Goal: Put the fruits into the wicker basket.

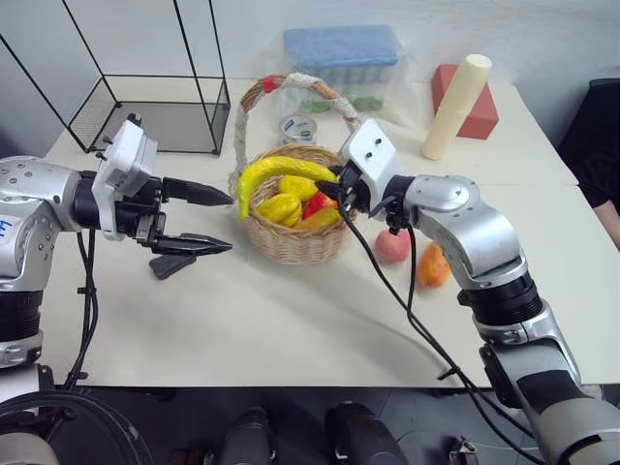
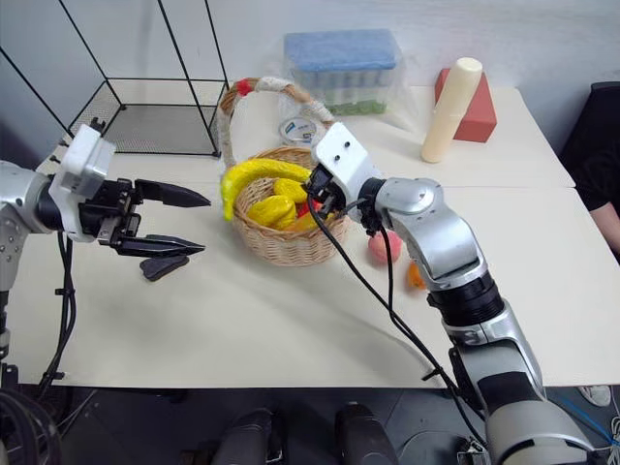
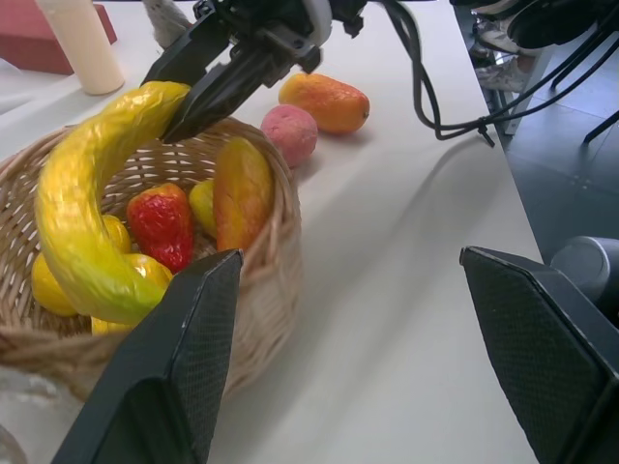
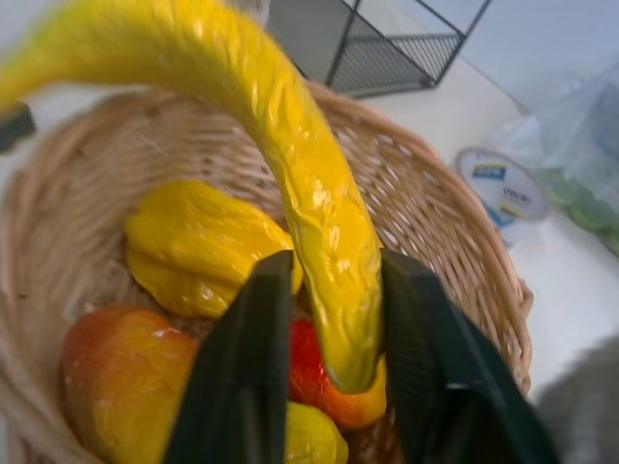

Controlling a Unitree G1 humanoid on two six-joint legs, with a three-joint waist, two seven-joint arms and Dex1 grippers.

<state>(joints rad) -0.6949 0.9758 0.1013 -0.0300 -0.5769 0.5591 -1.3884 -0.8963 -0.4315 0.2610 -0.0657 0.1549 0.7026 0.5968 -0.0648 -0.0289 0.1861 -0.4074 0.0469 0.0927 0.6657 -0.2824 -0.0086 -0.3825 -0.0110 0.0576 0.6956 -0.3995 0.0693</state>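
Step in hand: the right end effector (image 1: 334, 184) grips one end of the banana (image 1: 281, 172) between its two black fingers and holds it over the wicker basket (image 1: 291, 242), the free end curving out past the rim toward the robot's left.
Doing it well: in my judgement the banana should come lower and turn so its whole curve sits inside the rim before the fingers part; let go as it hangs, the overhanging end could tip it out. The arched handle (image 1: 291, 82) stands just behind, so the lowering needs to stay in front of it.
Left end effector: the left end effector (image 1: 199, 221) is open and empty, held level just beside the basket on the robot's left, above a small dark block (image 1: 171, 264) on the tabletop (image 1: 242, 329).
Fruits still out: the peach (image 1: 391, 246) and the mango (image 1: 432, 264) lie on the tabletop near the basket, on the robot's right, close together.
Count of task fruits: three; one banana held, one peach and one mango waiting.
Count of baskets: one.
Already in the basket: several yellow, red and orange pieces (image 3: 160, 224); exact number hard to tell.
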